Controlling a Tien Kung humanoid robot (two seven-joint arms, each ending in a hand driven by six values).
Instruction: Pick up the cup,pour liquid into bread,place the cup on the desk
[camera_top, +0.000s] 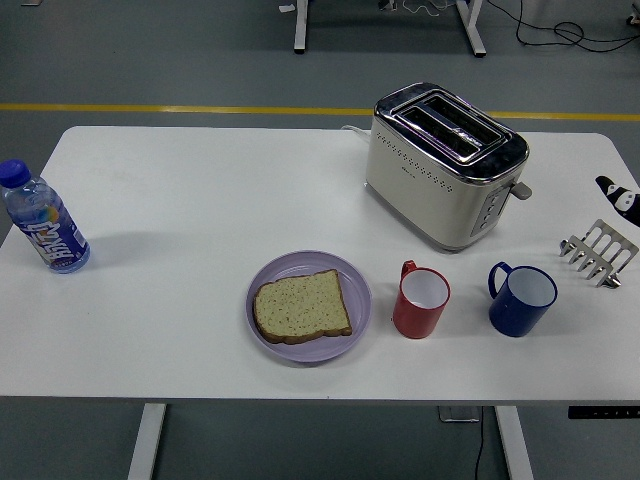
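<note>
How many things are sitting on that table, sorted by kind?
Cups: 2, a red cup and a blue cup
Plates: 1, a purple plate
Bread slices: 1, bread on the plate
Toasters: 1, toaster
Bottles: 1, water bottle
Toast racks: 1, metal rack
Total: 7

White table (180, 200) held a lilac plate (262, 277) with a bread slice (302, 306), a red cup (420, 302) just right of it, then a blue cup (521, 299). Cream toaster (445, 165) stood behind. Water bottle (43, 223) sat far left. Right hand (605, 248) at the right edge, black fingers (590, 252) relaxed, holding nothing.
</note>
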